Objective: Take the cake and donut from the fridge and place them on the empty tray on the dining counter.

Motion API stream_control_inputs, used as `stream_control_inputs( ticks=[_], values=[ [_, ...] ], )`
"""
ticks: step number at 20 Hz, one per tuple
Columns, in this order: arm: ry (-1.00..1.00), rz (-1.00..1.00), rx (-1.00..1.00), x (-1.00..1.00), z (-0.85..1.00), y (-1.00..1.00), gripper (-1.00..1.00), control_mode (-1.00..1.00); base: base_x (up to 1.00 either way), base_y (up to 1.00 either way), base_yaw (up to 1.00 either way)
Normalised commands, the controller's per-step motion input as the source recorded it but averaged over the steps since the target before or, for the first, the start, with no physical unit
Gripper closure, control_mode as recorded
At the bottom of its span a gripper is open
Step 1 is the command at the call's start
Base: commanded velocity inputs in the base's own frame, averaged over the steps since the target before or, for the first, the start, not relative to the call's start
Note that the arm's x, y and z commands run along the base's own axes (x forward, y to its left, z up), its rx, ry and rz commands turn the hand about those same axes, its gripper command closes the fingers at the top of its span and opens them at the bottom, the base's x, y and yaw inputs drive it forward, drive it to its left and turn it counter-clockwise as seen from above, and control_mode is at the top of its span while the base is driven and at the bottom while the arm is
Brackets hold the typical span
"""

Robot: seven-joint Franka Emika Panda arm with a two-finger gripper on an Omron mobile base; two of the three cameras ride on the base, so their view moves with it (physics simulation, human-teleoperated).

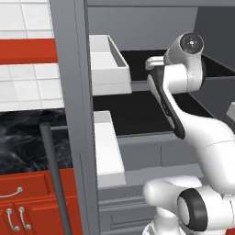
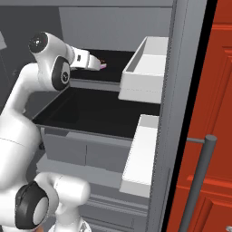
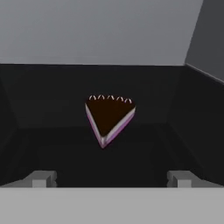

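Plainly, in the left base view the grey fridge (image 1: 73,92) is seen open, with flat black shelves (image 1: 133,112) and boxy white door bins (image 1: 108,59) at nine o'clock of the arm; a red cabinet (image 1: 32,202) sits at seven o'clock.

From the right base view, the claw (image 2: 100,63) is reached in over the upper shelf (image 2: 113,59), a pink sliver of the cake (image 2: 104,65) being glimpsed just at its tip.

Through the hand view, a wedge-shaped cake (image 3: 108,119) with a dark glossy top, white piped dots and pink-and-white layered sides is shown on the matte black shelf at twelve o'clock of the fingertips (image 3: 41,178), which are spread wide and apart from it.
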Motion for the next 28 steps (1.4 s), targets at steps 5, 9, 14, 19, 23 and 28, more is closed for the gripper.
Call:
stream_control_inputs(
  ticks=[5,9,14,19,23,28],
  values=[
    [0.00,0.00,0.00,0.56,-0.34,-0.08,-1.00,-1.00,0.00,0.00,0.00],
    [0.00,0.00,0.00,0.60,-0.34,-0.13,-1.00,-1.00,0.00,0.00,0.00],
    [0.00,0.00,0.00,0.66,-0.08,-0.09,-1.00,-1.00,0.00,0.00,0.00],
    [0.05,0.00,0.00,0.63,0.03,-0.02,-1.00,-1.00,0.00,0.00,0.00],
    [0.14,0.00,0.00,0.46,0.11,0.00,-1.00,-1.00,0.00,0.00,0.00],
    [0.07,-0.01,0.00,0.13,0.01,-0.01,-1.00,-1.00,0.00,0.00,0.00]
  ],
)
